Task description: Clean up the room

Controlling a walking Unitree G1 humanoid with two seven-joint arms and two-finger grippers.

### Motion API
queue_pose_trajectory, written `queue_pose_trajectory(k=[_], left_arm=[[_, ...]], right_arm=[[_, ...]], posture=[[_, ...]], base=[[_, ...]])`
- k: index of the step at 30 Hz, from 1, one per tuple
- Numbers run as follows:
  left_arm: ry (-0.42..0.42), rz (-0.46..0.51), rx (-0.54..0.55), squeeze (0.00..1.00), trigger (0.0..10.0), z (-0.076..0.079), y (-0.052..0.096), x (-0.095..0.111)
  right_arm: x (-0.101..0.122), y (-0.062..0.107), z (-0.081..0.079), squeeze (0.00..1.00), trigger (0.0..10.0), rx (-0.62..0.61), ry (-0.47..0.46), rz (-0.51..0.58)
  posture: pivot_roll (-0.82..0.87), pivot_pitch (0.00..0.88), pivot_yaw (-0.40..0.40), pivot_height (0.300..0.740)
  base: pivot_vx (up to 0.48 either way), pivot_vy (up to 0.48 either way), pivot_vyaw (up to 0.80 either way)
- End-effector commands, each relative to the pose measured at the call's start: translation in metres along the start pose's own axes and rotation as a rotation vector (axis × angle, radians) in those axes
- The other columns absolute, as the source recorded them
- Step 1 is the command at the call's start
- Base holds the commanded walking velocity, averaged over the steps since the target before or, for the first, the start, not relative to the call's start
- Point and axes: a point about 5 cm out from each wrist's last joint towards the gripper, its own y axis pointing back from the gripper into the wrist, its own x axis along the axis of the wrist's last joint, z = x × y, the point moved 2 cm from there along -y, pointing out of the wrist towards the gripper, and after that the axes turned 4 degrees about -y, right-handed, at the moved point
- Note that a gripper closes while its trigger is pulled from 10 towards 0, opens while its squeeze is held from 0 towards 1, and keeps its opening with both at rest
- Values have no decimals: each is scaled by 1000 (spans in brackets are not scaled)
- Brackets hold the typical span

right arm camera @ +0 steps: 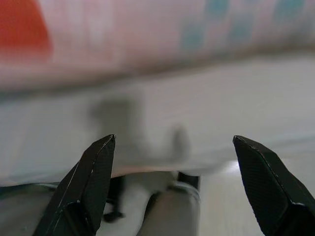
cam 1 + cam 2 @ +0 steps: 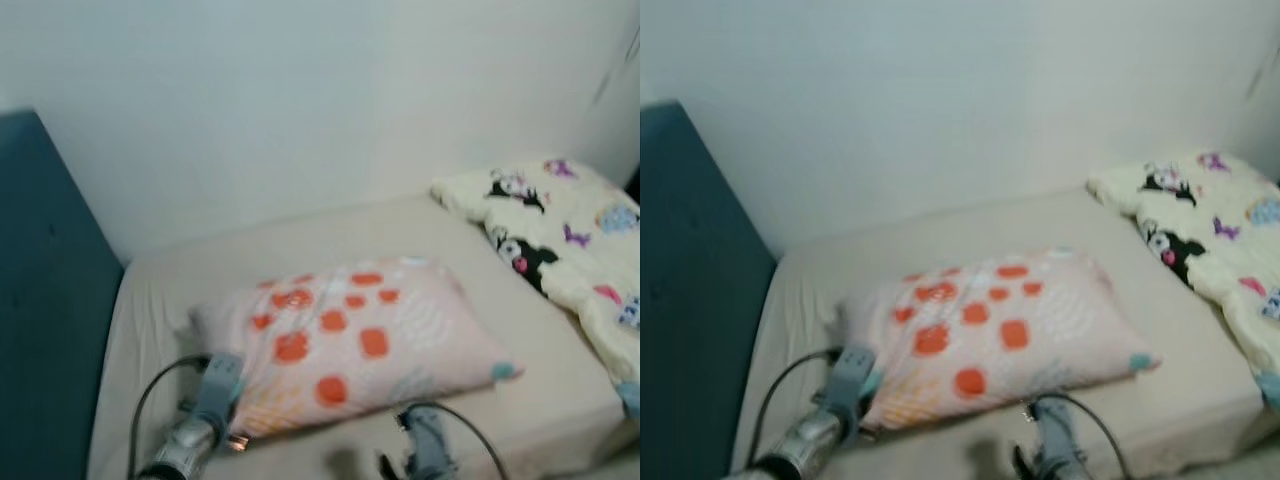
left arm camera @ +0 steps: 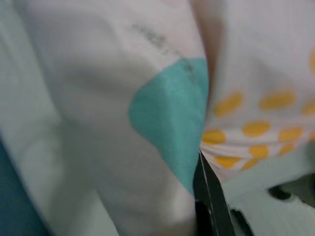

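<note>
Head views soft and slightly blurred; fine detail unreliable.

Wall (image 2: 300, 110): plain, pale, fills the upper half of the frame. Dark teal panel (image 2: 45, 300) along the left edge, flat, matte; cut off at the bottom left.

Bed (image 2: 330, 240): beige sheet, smooth, runs from centre to lower right; near edge cut off by the frame bottom.

Blanket (image 2: 570, 240): cream, soft, printed with black-and-white cartoon figures, bunched at the right edge, partly out of frame.

Pillow (image 2: 360, 340): rectangular, puffy, pale pink cloth with orange-red rounded spots and teal corner patches; lies on the bed, centre to lower centre of the frame.

Left gripper (image 2: 228, 395): lower left, at the pillow's near-left corner. Left wrist view shows one black finger (image 3: 209, 196) against the fabric beside a teal patch; second finger hidden by cloth, so cannot tell how the jaws stand.

Right gripper (image 1: 179, 162): bottom centre of head view, just in front of the pillow's near edge, jaws wide apart, nothing between them; sheet beyond, blurred. Cables (image 2: 150, 385) loop from both wrists.
</note>
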Motion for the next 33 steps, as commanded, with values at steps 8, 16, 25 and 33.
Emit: queue_pose_trajectory(k=[8,16,25,33], left_arm=[[-9,-17,13,0,10000,-3,1,-5],[-20,-8,15,0,10000,-1,0,-2],[-87,66,194,0,10000,-36,-1,30],[76,13,596,0,10000,-114,21,23]], right_arm=[[-6,2,6,0,10000,-15,-18,-19],[-6,2,9,0,10000,-30,-12,-19],[2,5,32,0,10000,-136,-18,3],[15,5,41,0,10000,-170,-36,50]], posture=[[-78,5,58,740],[-81,7,61,740],[-80,12,59,740],[-83,12,60,740]], base=[[0,0,0],[0,0,0],[0,0,0],[0,0,0]])
